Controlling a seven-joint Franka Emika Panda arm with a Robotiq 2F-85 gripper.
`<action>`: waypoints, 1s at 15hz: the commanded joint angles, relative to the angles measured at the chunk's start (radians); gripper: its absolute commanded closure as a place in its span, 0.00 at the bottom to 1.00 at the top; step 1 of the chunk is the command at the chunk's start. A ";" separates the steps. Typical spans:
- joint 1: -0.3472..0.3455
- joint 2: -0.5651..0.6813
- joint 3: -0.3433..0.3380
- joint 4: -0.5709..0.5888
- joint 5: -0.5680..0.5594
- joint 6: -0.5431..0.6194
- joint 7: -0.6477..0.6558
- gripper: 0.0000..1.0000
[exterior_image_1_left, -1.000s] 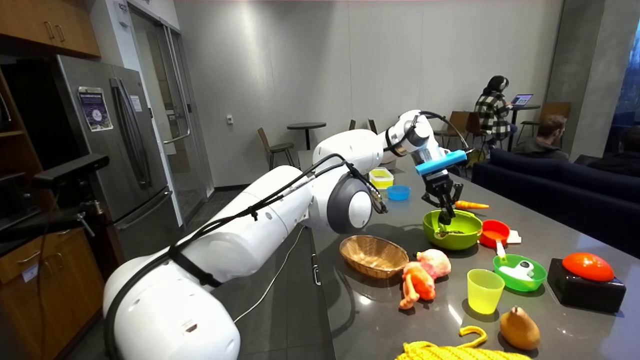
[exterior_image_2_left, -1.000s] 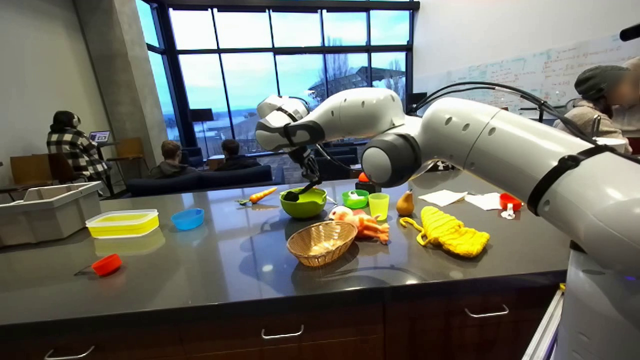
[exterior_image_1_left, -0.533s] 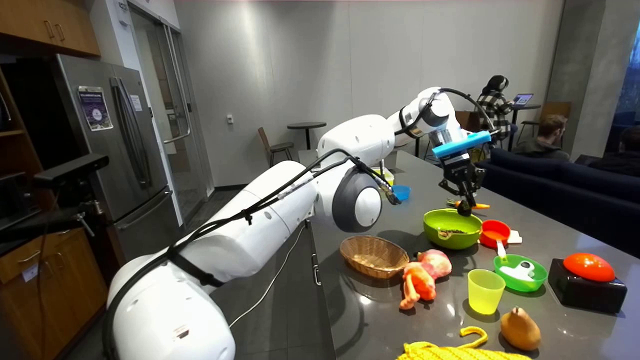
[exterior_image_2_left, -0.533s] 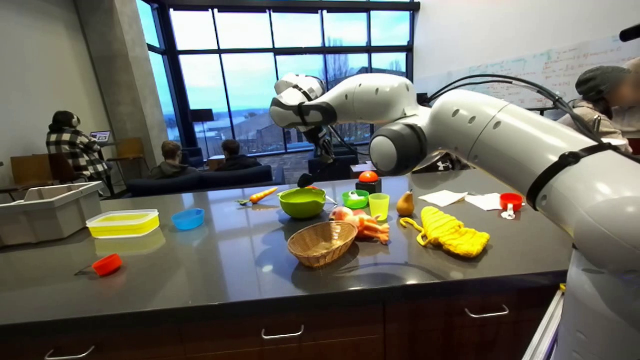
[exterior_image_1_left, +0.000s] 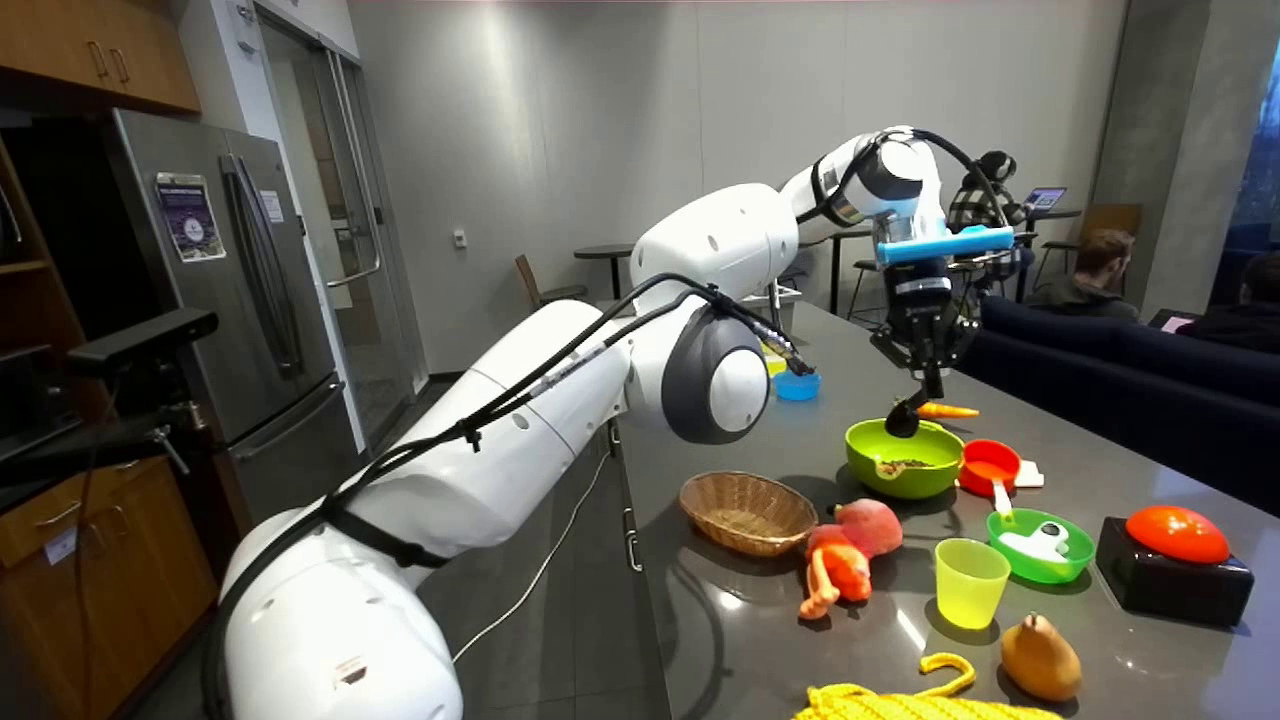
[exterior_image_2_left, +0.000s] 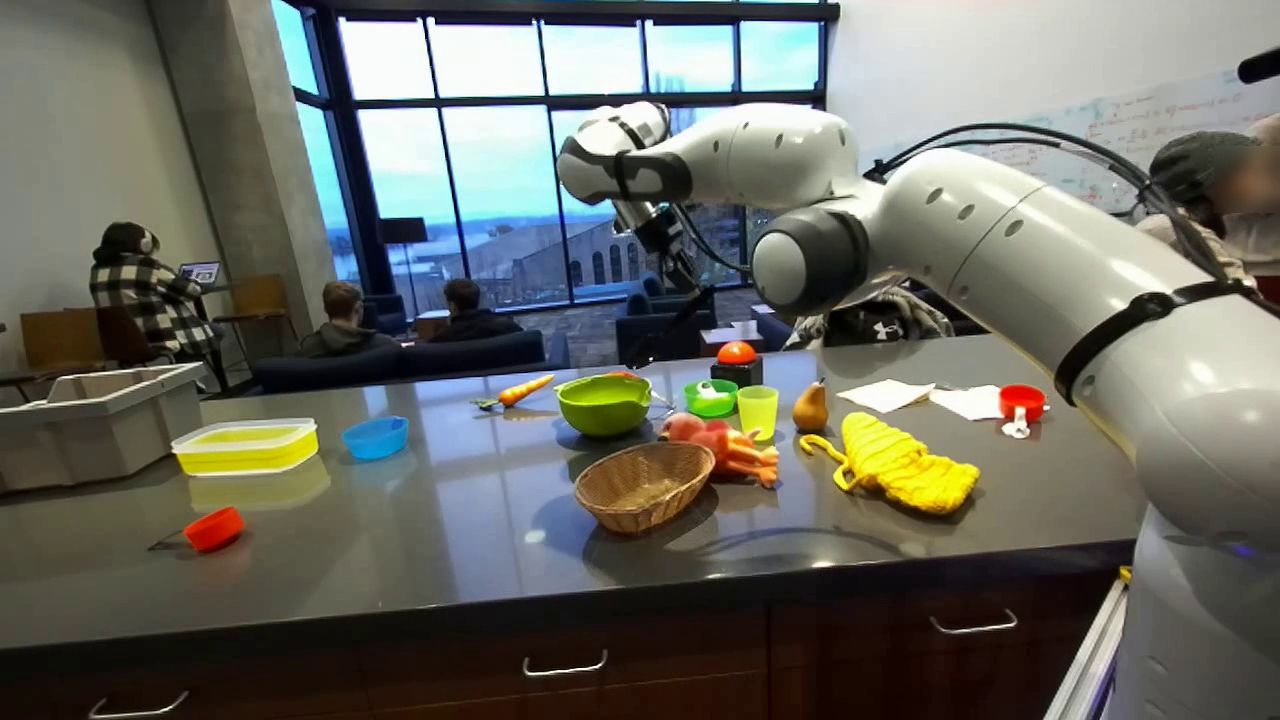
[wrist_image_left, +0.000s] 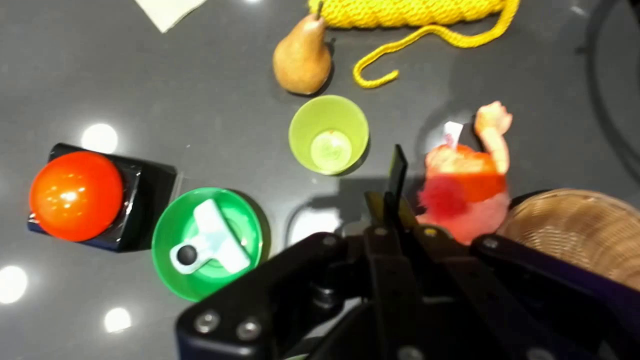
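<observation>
Left to right in an exterior view, we have the basket (exterior_image_1_left: 765, 546), the bowl (exterior_image_1_left: 925, 485) with bits (exterior_image_1_left: 904, 466) in it, then the gripper (exterior_image_1_left: 932, 388), clamped on the spoon (exterior_image_1_left: 902, 421), already out of the bowl; whether loaded, we cannot tell.

Toward the drawer-side edge of a glossy grey counter (exterior_image_2_left: 400, 540), an oval brown woven basket (exterior_image_2_left: 642, 490), just beside a pink-and-orange plush toy (exterior_image_2_left: 735, 450); well apart, a small red plastic cup (exterior_image_2_left: 213, 530). Near the opposite edge, an orange carrot (exterior_image_2_left: 527, 391) and a black box with a domed red button (exterior_image_1_left: 1170, 585).
</observation>
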 joint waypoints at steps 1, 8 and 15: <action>-0.002 -0.067 0.027 0.000 0.032 -0.175 -0.054 0.99; 0.011 -0.053 0.037 -0.003 0.018 -0.157 -0.069 0.99; 0.019 0.054 0.017 0.015 0.039 0.029 -0.052 0.99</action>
